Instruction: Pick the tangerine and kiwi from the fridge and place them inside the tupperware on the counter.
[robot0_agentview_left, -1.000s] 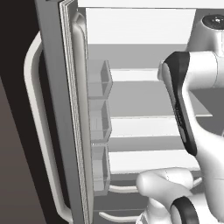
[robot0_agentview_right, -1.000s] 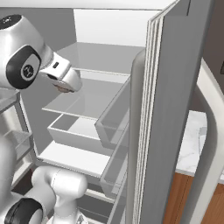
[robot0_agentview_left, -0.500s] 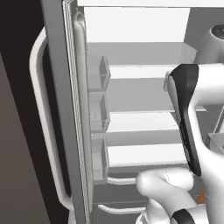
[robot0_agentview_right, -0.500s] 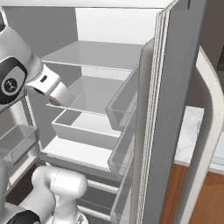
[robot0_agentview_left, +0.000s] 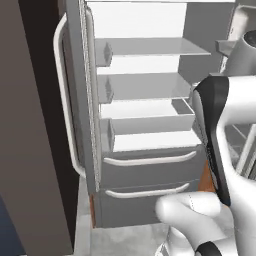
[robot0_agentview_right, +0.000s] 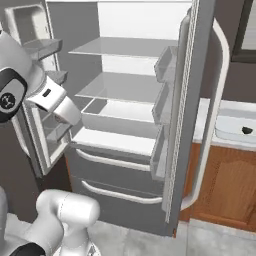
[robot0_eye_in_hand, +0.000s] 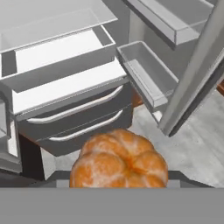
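The tangerine (robot0_eye_in_hand: 119, 160), an orange ball with paler patches, sits between my gripper's (robot0_eye_in_hand: 119, 178) dark fingertips in the hand view, and the gripper is shut on it. In the right base view the gripper (robot0_agentview_right: 69, 116) hangs in front of the open fridge (robot0_agentview_right: 125, 95), near its left door bins. The fridge (robot0_agentview_left: 150, 100) stands with both doors open, its shelves bare. The white tupperware (robot0_agentview_right: 234, 128) rests on the marble counter (robot0_agentview_right: 204, 114) at the right, with a small dark lump (robot0_agentview_right: 247, 130) in it, too small to name.
The right fridge door (robot0_agentview_right: 192, 100) with its long white handle stands between the gripper and the counter. The left door (robot0_agentview_left: 75, 100) swings out on the other side. Two drawers (robot0_agentview_right: 117, 175) close the fridge's bottom. Below the counter is a reddish-brown cabinet (robot0_agentview_right: 225, 185).
Both base views have pulled back from the fridge, so the camera has moved. The hand has come out of the fridge interior, lower and leftward in the right base view.
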